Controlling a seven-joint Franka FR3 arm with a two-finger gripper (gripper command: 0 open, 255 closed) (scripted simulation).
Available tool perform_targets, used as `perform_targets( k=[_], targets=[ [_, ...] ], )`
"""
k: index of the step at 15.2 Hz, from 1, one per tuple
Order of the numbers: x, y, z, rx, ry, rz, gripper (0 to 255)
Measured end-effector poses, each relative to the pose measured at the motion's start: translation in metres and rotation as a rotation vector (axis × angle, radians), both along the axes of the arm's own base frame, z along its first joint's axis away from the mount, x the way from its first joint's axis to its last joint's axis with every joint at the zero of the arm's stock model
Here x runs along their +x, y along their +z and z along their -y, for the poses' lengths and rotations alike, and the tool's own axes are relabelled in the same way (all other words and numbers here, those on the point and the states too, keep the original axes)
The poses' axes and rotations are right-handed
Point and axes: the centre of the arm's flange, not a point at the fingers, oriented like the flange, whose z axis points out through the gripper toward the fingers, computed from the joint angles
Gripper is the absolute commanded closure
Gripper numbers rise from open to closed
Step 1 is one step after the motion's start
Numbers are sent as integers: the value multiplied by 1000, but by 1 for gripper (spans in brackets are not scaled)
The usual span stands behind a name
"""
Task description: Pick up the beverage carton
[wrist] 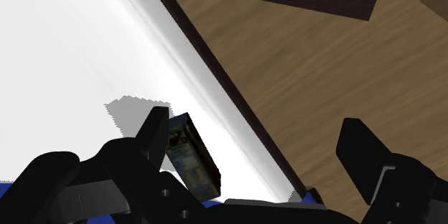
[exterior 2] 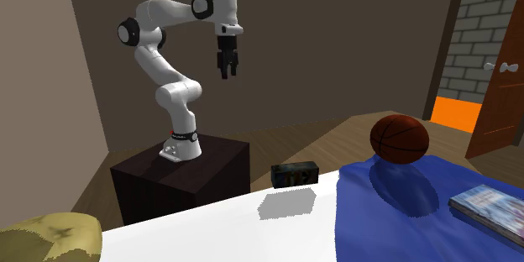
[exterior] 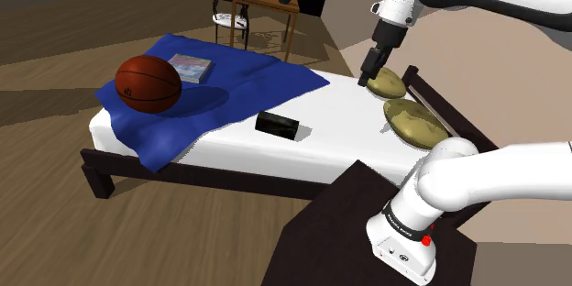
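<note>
The beverage carton (exterior: 277,126) is a small dark box lying on its side on the white sheet of the bed (exterior: 330,142), close to the bed's front edge. In the second exterior view the carton (exterior 2: 294,174) lies near the mattress edge facing the stand. My gripper (exterior: 367,78) hangs in the air well above the bed, up and to the shoulder view's right of the carton. It is open and holds nothing (exterior 2: 227,71). In the wrist view the carton (wrist: 192,154) shows far below, beside one finger (wrist: 154,140), with the gripper (wrist: 258,151) spread wide.
A basketball (exterior: 148,83) and a book (exterior: 190,67) rest on a blue blanket (exterior: 247,78) at the bed's far end. Two olive pillows (exterior: 414,121) lie at the bed's head end. The dark stand (exterior: 348,229) is beside the bed. A wooden table (exterior: 266,5) stands behind.
</note>
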Motion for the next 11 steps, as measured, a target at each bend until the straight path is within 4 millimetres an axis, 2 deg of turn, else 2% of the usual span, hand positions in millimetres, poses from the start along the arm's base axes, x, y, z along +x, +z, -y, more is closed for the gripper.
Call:
perform_targets(
  k=[1, 3, 11],
  targets=[
    [0, 0, 0, 0, 0, 0, 0],
    [12, -12, 1, 0, 13, -2, 0],
    [89, -79, 13, -3, 98, -5, 0]
  ],
)
